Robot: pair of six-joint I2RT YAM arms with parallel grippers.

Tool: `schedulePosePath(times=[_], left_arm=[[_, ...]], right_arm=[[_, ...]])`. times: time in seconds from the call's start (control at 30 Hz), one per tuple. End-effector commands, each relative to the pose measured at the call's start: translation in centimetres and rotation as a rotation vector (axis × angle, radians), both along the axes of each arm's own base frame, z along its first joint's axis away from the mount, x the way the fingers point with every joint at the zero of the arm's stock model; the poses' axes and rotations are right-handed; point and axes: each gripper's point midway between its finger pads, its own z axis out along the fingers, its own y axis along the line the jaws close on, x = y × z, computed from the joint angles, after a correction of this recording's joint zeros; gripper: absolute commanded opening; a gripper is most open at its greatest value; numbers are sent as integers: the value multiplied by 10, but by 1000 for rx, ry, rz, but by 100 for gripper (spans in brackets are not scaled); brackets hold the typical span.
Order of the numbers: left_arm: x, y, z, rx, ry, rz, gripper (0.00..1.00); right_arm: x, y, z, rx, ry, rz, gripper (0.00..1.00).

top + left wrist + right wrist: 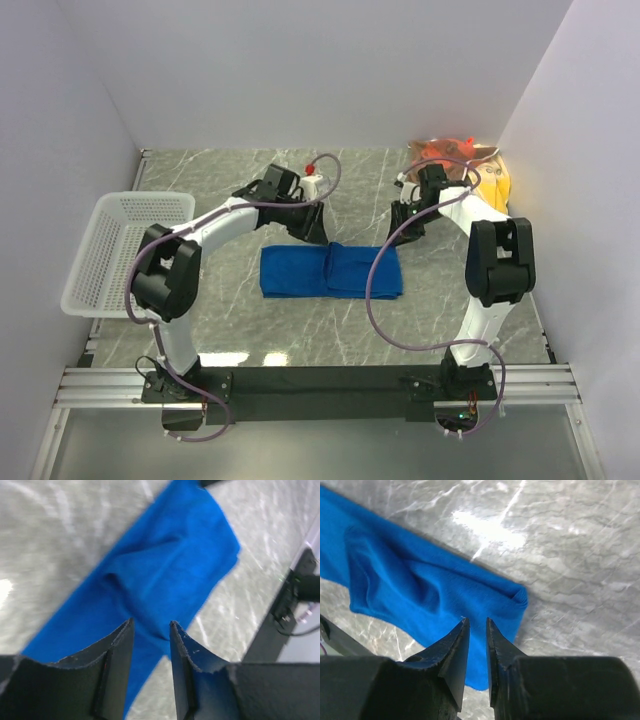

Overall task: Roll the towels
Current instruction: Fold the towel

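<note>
**Both my grippers over the blue towel**

The blue towel (330, 272) lies mid-table on the grey marble table (300, 335), its long side running from 9 to 3 o'clock. Its 3 o'clock half looks thicker, with a ridge crossing the middle.

My left gripper (151, 623) hangs over the towel's far edge, at about 11 o'clock from the cloth's centre. Its fingers stand a little apart, and through the gap I see cloth and marble with nothing caught between them. That view is blurred.

My right gripper (476, 620) sits at the towel's 2 o'clock corner. Its fingers are close together with only a thin slit between them. The tips are right against the blue cloth, but I cannot tell whether they pinch it.

At 9 o'clock on the table is the white mesh basket (85, 250). At about 1 o'clock, behind my right arm, the brown-and-orange towel (450, 150) and the yellow towel (493, 186) lie bunched together against the wall.
</note>
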Motion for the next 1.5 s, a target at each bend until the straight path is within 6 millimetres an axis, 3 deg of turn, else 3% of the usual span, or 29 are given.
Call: schedulePosePath(times=[0.0, 0.13, 0.2, 0.3, 0.53, 0.63, 1.03, 1.13, 1.3, 1.37, 1.4, 1.47], left_arm=[[-23, -17, 13, -62, 29, -75, 41], [-46, -32, -11, -14, 85, -110, 47], [-48, -36, -20, 4, 100, -100, 51], [-36, -39, -28, 32, 84, -57, 54], [-2, -44, -25, 60, 6, 31, 57], [8, -42, -36, 108, 11, 69, 56], [21, -44, -55, 146, 35, 109, 51], [22, -45, -57, 149, 40, 108, 43], [19, -36, -49, 165, 19, 125, 3], [10, -28, -53, 180, 30, 132, 0], [8, -25, -47, 173, 16, 135, 0], [2, -9, -58, 212, 23, 158, 0]], right_arm=[[9, -3, -9, 3, -10, -33, 26], [9, -3, -17, 1, 6, -41, 24], [9, -3, -20, 1, 9, -46, 22], [10, -3, -24, -3, 14, -58, 19], [11, -2, -31, -2, 20, -86, 17], [12, -2, -31, 3, 22, -92, 17], [11, -2, -35, 3, 27, -97, 17], [10, -4, -40, -10, 35, -100, 17], [10, -9, -47, -38, 37, -110, 17], [11, -10, -48, -50, 33, -116, 17], [11, -11, -48, -53, 32, -118, 17], [13, -11, -48, -55, 34, -127, 17]])
